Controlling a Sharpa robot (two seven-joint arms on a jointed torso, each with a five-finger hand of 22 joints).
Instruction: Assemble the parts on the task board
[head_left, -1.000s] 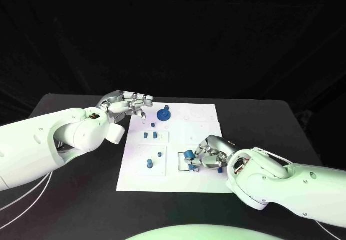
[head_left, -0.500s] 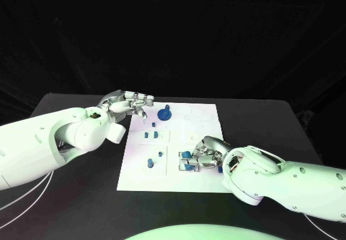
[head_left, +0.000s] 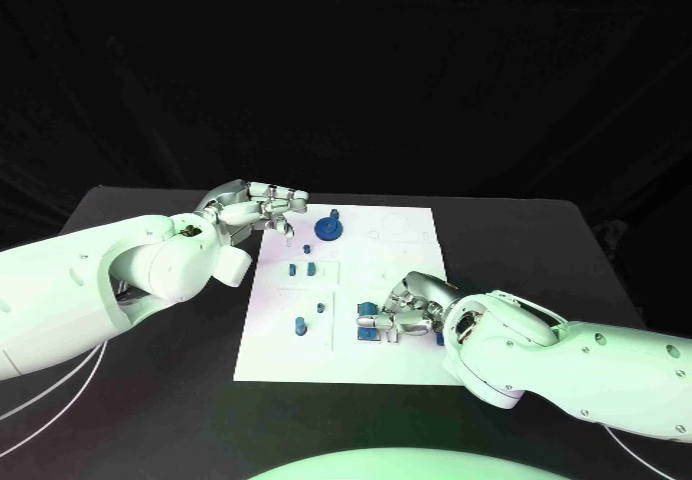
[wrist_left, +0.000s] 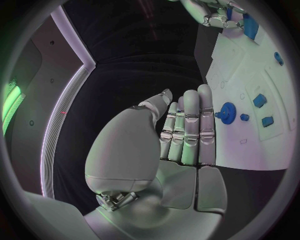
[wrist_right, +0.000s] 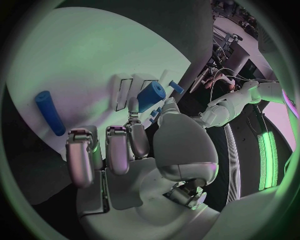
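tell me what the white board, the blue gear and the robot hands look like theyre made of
Task board: looks like matte white plastic or painted sheet, flat and even, with no glare. Blue gear: likely moulded or printed plastic, with uniform opaque colour and a dull surface. Left hand and right hand: silvery segments with a soft sheen, either metal or metallic-coated plastic.

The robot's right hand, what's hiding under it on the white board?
Under the right hand sits a blue cylinder part, touching its fingers, beside slots in the task board. Whatever lies beneath its palm is covered, so I cannot tell.
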